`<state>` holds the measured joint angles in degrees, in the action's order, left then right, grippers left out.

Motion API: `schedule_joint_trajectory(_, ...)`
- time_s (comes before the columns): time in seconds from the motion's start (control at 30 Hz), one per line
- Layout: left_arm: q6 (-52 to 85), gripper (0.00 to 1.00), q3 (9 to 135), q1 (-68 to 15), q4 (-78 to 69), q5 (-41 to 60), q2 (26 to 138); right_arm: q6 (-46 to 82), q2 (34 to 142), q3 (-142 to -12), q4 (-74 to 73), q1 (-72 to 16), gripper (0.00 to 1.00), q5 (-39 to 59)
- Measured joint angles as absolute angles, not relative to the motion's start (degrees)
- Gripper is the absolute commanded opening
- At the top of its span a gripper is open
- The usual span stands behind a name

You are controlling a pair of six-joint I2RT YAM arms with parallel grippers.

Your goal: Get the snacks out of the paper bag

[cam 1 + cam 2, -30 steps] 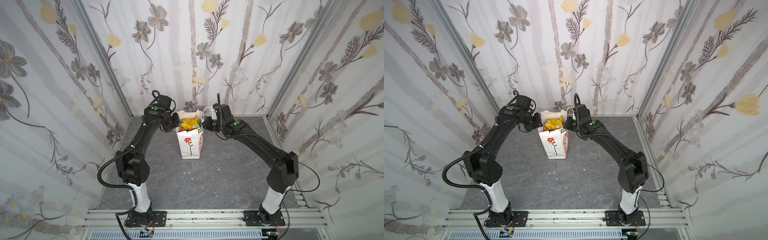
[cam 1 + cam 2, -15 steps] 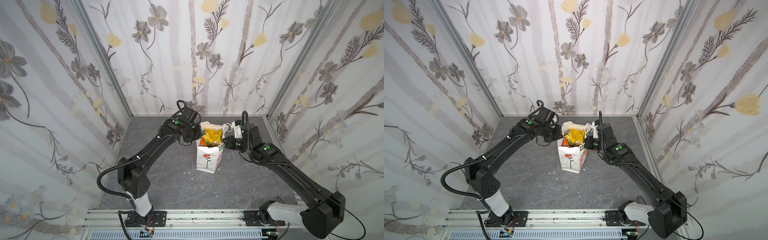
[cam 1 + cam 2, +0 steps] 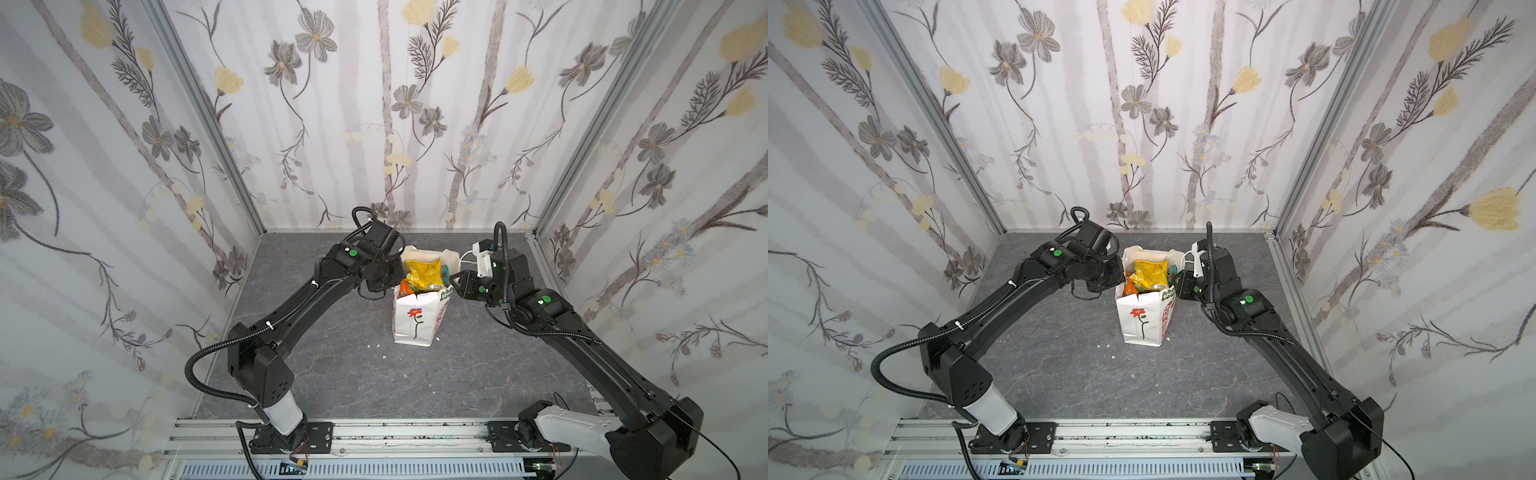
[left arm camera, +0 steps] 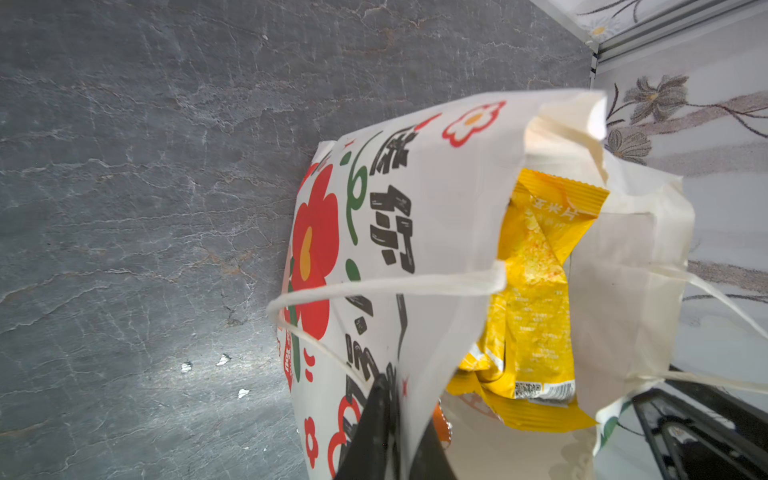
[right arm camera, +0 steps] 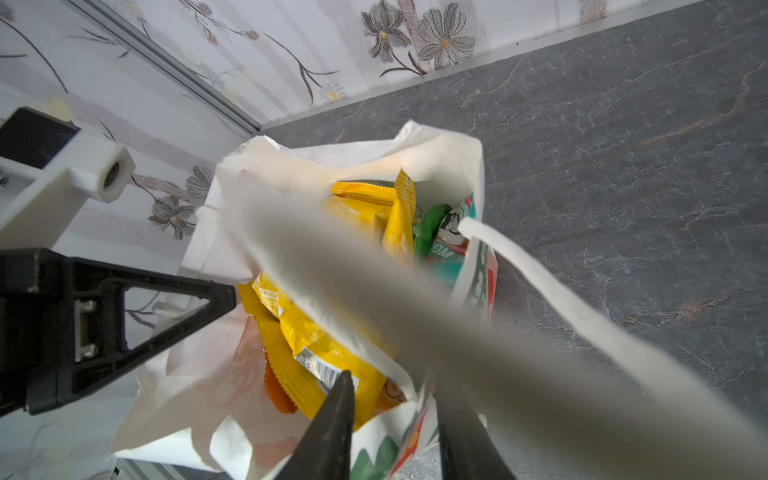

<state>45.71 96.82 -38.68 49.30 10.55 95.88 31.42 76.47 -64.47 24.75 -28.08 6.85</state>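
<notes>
The white paper bag [image 3: 415, 324] [image 3: 1142, 324] stands upright toward the back of the grey table, its mouth open. The snacks fill it: a yellow packet [image 3: 424, 272] [image 4: 536, 291] [image 5: 316, 332] on top, with an orange one [image 5: 278, 390], a green one [image 5: 432, 224] and a teal one [image 5: 444, 266] beside it. My left gripper [image 3: 395, 277] [image 4: 401, 407] is shut on the bag's left wall near the rim. My right gripper [image 3: 455, 283] [image 5: 392, 386] is open at the right rim. One of its fingers is inside the bag and the other outside.
White cord handles [image 4: 374, 286] [image 5: 561, 299] hang loose on both sides of the bag. Small white crumbs [image 3: 376, 345] lie on the slate table in front of it. Flowered walls close off the back and both sides. An aluminium rail [image 3: 374, 432] runs along the front.
The bag has shifted right and toward the front with both grippers at its rim. The right jaws, pinched before, now stand apart.
</notes>
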Motion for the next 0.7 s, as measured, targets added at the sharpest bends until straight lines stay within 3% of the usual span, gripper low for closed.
schedule_joint_trajectory(0.27, 46.83, 0.35, 97.32, -39.46, 50.17, 7.46, 94.43, 29.3, 75.59, -68.1, 26.5, -27.46, 0.65, 6.59)
schedule_joint_trajectory(0.7, 38.44, 0.43, 104.64, -39.92, 52.21, -0.45, 88.95, 28.18, 70.43, -77.93, 30.24, -27.05, 0.76, 2.5)
